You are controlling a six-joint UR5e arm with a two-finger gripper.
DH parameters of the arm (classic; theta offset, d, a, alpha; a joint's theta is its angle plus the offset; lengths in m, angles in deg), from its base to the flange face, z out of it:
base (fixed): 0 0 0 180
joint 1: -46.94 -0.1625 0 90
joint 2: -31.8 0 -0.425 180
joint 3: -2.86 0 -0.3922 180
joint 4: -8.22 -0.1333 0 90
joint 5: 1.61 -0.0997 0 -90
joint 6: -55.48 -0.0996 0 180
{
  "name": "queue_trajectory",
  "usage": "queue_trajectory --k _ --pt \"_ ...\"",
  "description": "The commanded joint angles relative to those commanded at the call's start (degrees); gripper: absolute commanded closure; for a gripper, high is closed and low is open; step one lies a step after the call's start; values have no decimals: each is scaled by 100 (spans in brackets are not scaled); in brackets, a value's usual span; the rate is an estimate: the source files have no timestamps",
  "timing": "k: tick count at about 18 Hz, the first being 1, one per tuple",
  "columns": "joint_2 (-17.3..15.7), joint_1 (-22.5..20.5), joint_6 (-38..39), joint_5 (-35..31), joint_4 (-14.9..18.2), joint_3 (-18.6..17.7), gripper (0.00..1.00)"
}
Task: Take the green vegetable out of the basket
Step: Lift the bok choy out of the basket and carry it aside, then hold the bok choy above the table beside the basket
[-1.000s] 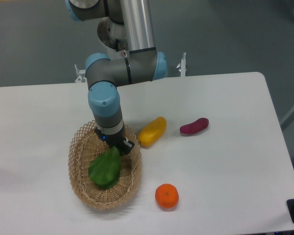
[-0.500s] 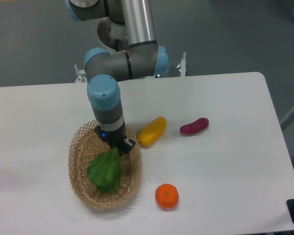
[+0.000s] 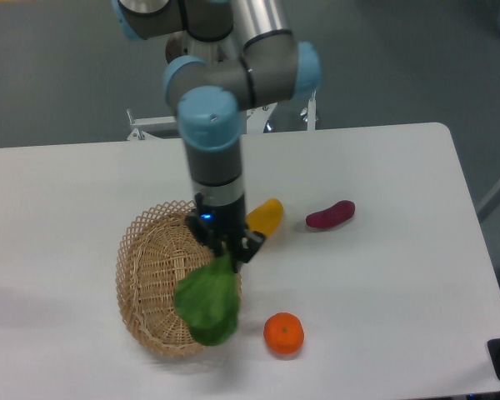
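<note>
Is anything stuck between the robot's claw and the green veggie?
No. The gripper is already shut on the top of the green vegetable, which hangs over the basket's right rim. Nothing visible sits between them.

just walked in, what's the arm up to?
The gripper is shut on the green vegetable and holds it by its upper end, so it hangs over the right rim of the basket. Nothing else shows in the basket. A yellow vegetable, a purple one and an orange lie on the table to the right.
</note>
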Motion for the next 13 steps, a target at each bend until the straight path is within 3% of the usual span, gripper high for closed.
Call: queue_trajectory --k 8,13 --pt "-9 -1081 -1424 44 369 70 61" --pt "-18 -1399 -2040 176 483 88 61"
